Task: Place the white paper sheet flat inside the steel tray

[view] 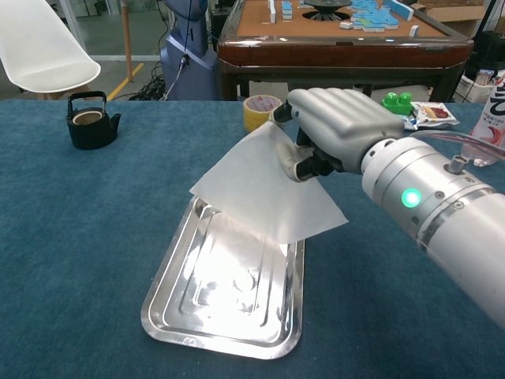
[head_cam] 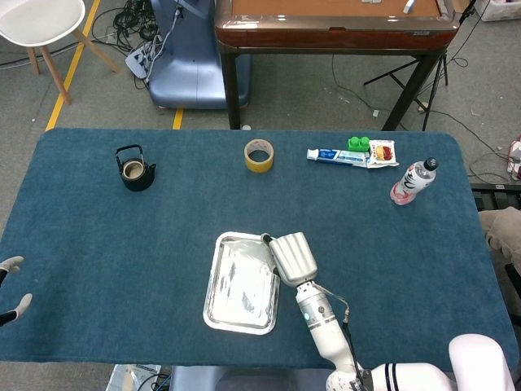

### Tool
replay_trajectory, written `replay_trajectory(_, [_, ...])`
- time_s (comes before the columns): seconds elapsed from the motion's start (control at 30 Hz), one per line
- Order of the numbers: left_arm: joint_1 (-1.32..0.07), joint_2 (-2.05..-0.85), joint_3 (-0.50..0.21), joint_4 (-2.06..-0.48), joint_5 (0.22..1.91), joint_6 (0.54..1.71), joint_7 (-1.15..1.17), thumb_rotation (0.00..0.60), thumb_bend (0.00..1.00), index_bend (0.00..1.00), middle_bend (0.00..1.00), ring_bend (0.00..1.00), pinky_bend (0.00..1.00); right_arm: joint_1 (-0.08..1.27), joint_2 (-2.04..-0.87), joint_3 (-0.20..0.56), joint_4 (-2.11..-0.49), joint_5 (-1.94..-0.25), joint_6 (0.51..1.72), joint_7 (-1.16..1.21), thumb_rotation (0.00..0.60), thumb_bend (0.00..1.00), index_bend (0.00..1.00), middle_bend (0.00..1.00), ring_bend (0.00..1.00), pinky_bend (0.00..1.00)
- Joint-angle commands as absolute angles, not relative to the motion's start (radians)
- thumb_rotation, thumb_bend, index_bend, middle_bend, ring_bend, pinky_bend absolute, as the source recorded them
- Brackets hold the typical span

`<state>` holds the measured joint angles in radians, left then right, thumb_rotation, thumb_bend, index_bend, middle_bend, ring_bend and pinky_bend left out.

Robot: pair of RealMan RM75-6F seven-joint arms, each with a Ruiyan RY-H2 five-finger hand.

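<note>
A brown wooden table is standing beyond the blue tabletop. A white chair is sitting on the grey floor.

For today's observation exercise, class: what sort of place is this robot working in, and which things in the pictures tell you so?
Probably a robotics lab or workshop, not a home. Loose cables trail over a bare concrete floor marked with yellow tape, and a blue-covered table holds unrelated test props, such as a small kettle and a tape roll.
</note>
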<state>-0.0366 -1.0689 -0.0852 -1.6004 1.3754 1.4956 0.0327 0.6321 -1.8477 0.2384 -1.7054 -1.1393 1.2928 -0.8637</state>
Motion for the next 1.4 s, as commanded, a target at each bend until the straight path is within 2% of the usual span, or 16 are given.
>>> replay_trajectory(0.03, [-0.036, -1.069, -0.085, -1.6, 1.376, 1.497, 0.033, 0.6, 0.24, 0.26, 0.37, 0.35, 0.56, 0.633, -1.846, 0.237, -1.708, -1.14, 1.294, -0.86, 0.6, 0.51, 0.42, 1.0, 1.0, 1.0])
replay_trajectory(0.3, [-0.035, -1.067, -0.086, -1.601, 1.375, 1.497, 0.031, 0.6, 0.24, 0.26, 0.37, 0.35, 0.56, 0.637, -1.834, 0.231, -1.718, -1.136, 1.294, -0.852, 0.6, 0.22, 0.36, 1.0, 1.0, 1.0])
replay_trajectory(0.63, [-0.036, -1.068, -0.085, -1.602, 1.374, 1.495, 0.034, 0.6, 0.24, 0.26, 0.37, 0.35, 0.56, 0.637, -1.813, 0.217, -1.74, -1.143, 1.298, -0.846, 0.6, 0.01, 0.32, 1.0, 1.0, 1.0])
replay_trajectory(1.4, [-0.035, -1.068, -0.086, -1.601, 1.373, 1.496, 0.035, 0.6, 0.24, 0.26, 0.37, 0.35, 0.56, 0.629, -1.762, 0.189, -1.805, -1.23, 1.315, -0.79, 0.6, 0.0, 0.31, 1.0, 1.0, 1.0])
